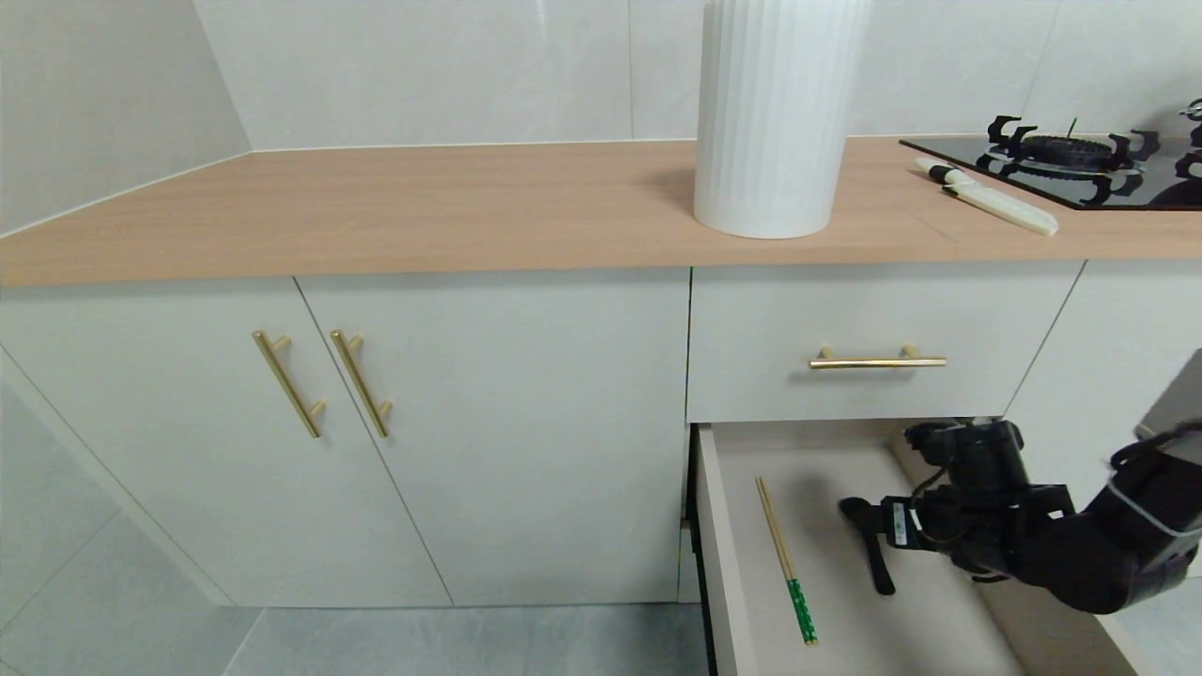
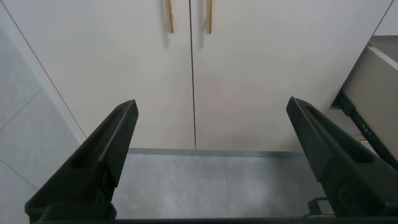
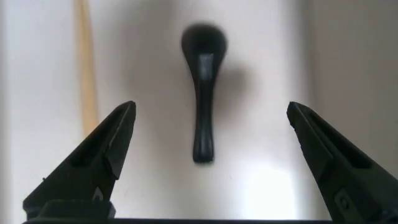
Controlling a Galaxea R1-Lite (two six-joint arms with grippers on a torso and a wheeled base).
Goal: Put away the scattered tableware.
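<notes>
With my right jaws wide open and empty above the spoon (image 3: 203, 106) in the drawer (image 1: 721, 535), I should rise straight up, sparing the chopsticks (image 1: 785, 560).

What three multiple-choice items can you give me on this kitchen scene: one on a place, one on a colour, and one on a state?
1. Where does the black spoon lie?
A. on the wooden counter
B. in the open drawer
C. on the floor

2. What colour is the patterned end of the chopsticks?
A. red
B. blue
C. green

3. In what state is the right tool?
A. open, with nothing in it
B. shut on the spoon
C. shut on the chopsticks

Answers:
1. B: the head view shows the spoon on the drawer's floor, beside the chopsticks.
2. C: the end nearer the drawer's front is green, and the rest is plain wood.
3. A: in the right wrist view its fingers stand wide apart, with the spoon lying free on the drawer floor beyond them.
</notes>
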